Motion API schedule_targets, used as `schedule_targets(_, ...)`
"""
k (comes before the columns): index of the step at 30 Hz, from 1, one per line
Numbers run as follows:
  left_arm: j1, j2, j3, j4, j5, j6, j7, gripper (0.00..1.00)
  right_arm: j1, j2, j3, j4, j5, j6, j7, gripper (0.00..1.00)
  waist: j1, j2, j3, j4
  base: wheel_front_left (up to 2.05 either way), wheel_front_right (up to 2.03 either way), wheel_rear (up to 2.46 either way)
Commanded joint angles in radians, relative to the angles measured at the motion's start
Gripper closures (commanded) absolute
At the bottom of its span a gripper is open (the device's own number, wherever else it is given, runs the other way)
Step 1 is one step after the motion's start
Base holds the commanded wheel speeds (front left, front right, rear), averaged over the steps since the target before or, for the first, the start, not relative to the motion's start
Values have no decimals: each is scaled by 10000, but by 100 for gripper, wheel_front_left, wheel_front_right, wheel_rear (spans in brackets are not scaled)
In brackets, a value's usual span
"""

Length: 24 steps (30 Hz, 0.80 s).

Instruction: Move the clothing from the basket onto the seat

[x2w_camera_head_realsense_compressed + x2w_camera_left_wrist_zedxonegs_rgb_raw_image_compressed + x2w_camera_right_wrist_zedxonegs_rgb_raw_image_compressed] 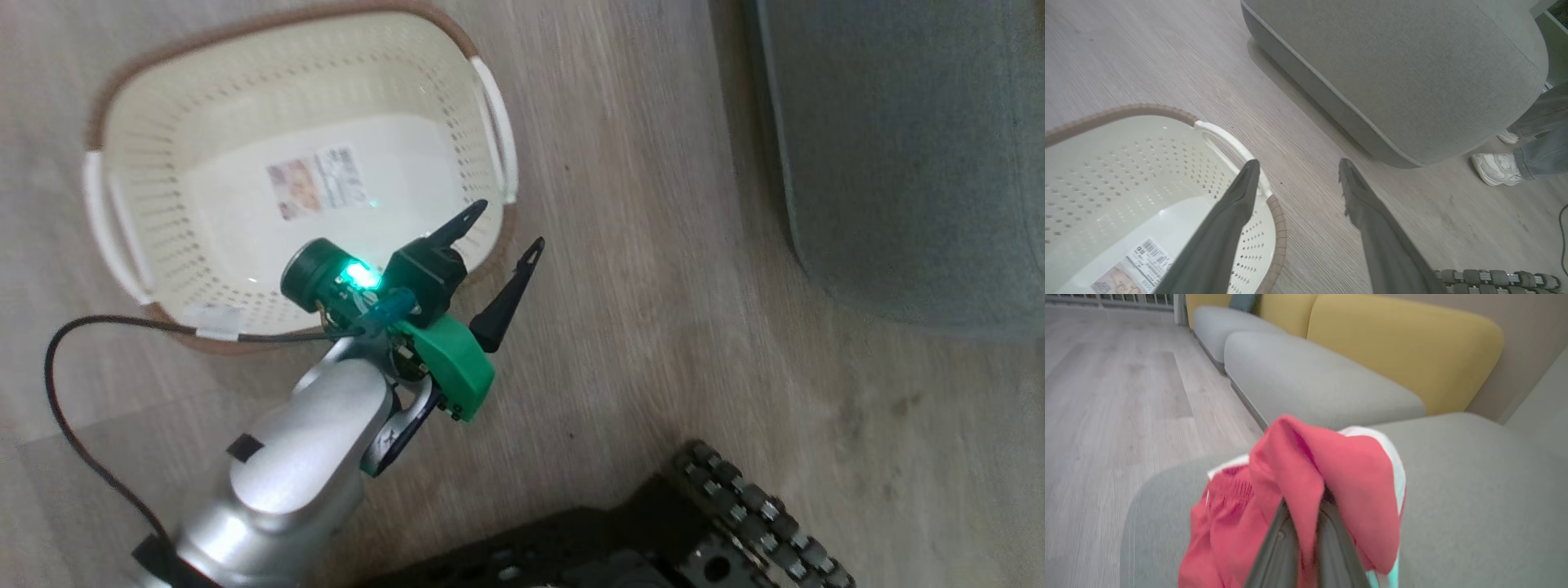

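The cream basket (155,163) with its brown rim stands on the floor at the head view's upper left, holding nothing but a sticker (317,181). My left gripper (510,227) hovers open over the basket's near right corner, one finger above the rim, the other over the floor. The grey-green seat (914,147) lies at the upper right. In the right wrist view my right gripper (1306,506) is shut on the red clothing (1331,473) with white trim, which drapes over the fingers above the seat (1474,498). The left wrist view shows the basket (1126,163) and the seat (1404,73).
My dark wheeled base (653,531) sits at the head view's bottom. A black cable (57,392) loops left of my arm. A person's white shoes (1496,167) and grey trouser legs stand beside the seat. More grey cushions and yellow backrests (1404,347) run behind it.
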Motion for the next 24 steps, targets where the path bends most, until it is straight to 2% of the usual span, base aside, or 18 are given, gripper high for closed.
schedule_targets(1,-23,156,170,-390,63,48,32,0,318,-136,-213,-371,-125,-4,-86,100,-5,1,742,-524,0,0,0)
schedule_targets(4,32,308,280,-516,-28,111,57,0,753,503,-412,-603,-381,-4,-89,98,-5,1,748,-645,0,0,0)
schedule_targets(5,73,346,332,-537,-75,143,35,0,873,648,-458,-674,-473,-4,-90,71,-5,1,687,-680,0,0,0)
schedule_targets(6,115,384,371,-556,-107,177,13,0,991,750,-500,-743,-558,-4,-90,33,-5,1,586,-710,0,0,0)
schedule_targets(7,212,426,441,-573,-185,234,-50,0,1206,903,-524,-842,-686,-4,-91,0,-5,1,324,-753,0,0,0)
schedule_targets(10,318,441,519,-537,-278,275,-156,0,1433,1044,-380,-962,-780,-4,-91,0,-5,1,-32,-814,0,0,0)
schedule_targets(14,585,180,576,-175,-661,175,-316,0,2160,1208,536,-1142,-720,-4,-92,0,-5,1,-1022,-821,0,0,0)
schedule_targets(17,792,-59,705,229,-950,119,-530,0,3037,1236,1312,-1784,-752,-4,-92,0,-5,1,-1930,-778,0,0,0)
schedule_targets(21,1263,-325,1308,718,-1476,207,-828,0,4412,1451,1804,-3023,-388,-4,-92,0,-5,1,-3020,-662,0,0,0)
schedule_targets(24,1655,-474,1787,1030,-1718,199,-921,0,5495,1595,2030,-4030,-205,-4,-92,0,-5,1,-3689,-331,0,0,0)
